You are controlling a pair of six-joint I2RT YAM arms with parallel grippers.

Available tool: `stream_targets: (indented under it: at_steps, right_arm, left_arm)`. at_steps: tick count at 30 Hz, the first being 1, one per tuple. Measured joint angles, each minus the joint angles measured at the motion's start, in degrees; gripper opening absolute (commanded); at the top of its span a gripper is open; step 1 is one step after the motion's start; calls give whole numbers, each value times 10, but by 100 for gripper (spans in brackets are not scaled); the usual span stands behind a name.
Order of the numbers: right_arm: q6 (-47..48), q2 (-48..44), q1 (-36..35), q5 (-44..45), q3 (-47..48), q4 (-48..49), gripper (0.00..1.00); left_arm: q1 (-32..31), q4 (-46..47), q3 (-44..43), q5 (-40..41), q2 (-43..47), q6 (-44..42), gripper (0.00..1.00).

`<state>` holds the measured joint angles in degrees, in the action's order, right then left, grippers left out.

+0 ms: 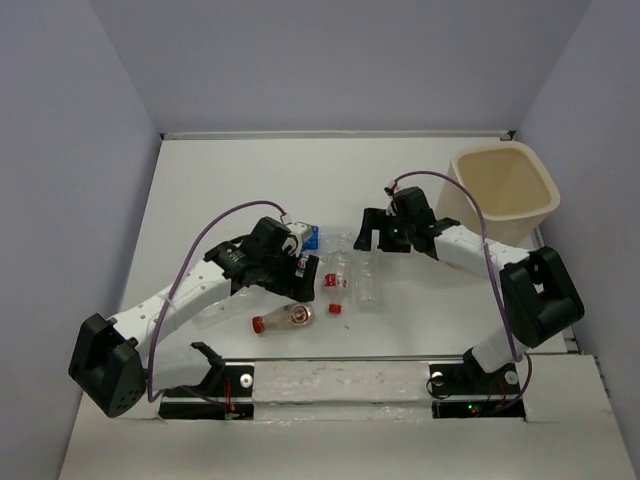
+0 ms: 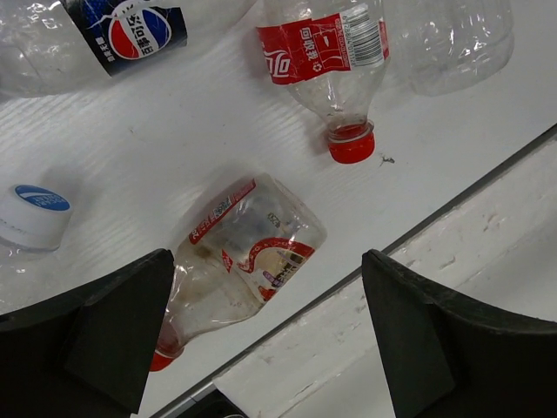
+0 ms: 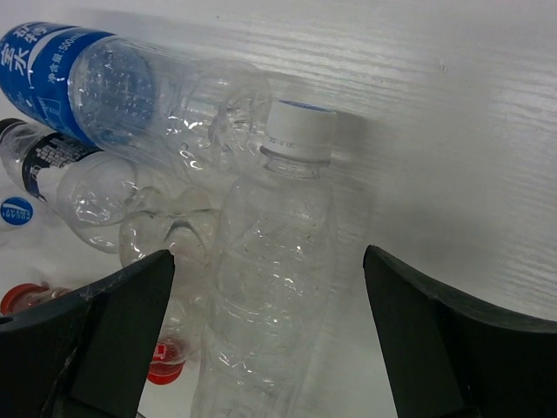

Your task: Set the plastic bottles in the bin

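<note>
Several clear plastic bottles lie in a cluster mid-table. My left gripper [image 1: 296, 268] is open and empty above a crushed red-capped, red-labelled bottle [image 1: 283, 319], which lies low between its fingers in the left wrist view [image 2: 239, 261], closer to the left one. My right gripper [image 1: 375, 238] is open over a clear white-capped bottle [image 3: 270, 279], which lies between its fingers untouched. A red-label bottle [image 2: 335, 61], a Pepsi-label bottle [image 2: 130, 26] and a blue-label bottle [image 3: 87, 78] lie nearby. The cream bin [image 1: 505, 190] stands at the back right.
A raised white strip [image 1: 350, 378] runs along the table's near edge, close to the crushed bottle. Grey walls enclose the table on the left, back and right. A white cap with a blue top [image 2: 35, 218] sits left of the left gripper.
</note>
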<state>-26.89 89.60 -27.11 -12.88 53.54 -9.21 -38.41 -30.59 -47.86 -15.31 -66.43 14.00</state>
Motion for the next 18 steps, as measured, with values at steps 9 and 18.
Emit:
stream_targets:
  at_steps: [9, 18]
  right_arm:
    - [-2, 42, 0, -9, -25, 22, 71]
    - [-6, 5, 0, 9, -56, 21, 40]
  left_arm:
    - [-75, -27, -9, 58, -42, 0, 99]
    - [-112, -35, -9, 77, -67, 0, 99]
